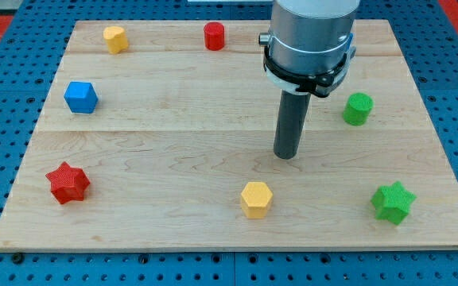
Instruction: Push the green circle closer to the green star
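Observation:
The green circle [358,108] stands on the wooden board [173,151] at the view's right, upper half. The green star [393,202] lies below it near the view's bottom right corner. They are well apart. My tip [286,154] rests on the board near its middle, to the left of and a little below the green circle, not touching any block.
A yellow hexagon [256,199] lies below my tip. A red cylinder [214,36] and a yellow block [115,38] sit near the top edge. A blue cube [80,97] and a red star [67,182] are at the left.

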You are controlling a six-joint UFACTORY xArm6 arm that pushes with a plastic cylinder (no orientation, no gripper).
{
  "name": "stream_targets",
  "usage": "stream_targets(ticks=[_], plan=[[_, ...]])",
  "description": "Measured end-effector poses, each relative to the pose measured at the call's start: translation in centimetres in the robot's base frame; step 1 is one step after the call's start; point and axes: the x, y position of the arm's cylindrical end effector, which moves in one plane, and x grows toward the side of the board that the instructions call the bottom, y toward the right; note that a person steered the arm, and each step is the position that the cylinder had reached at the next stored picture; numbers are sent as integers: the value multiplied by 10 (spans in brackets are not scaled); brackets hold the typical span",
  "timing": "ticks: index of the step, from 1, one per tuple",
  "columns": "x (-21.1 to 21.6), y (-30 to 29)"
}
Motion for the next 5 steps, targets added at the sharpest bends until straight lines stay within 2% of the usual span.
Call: stream_targets(ticks=[2,4,5], plan=[[0,0],[-2,119],[-16,155]])
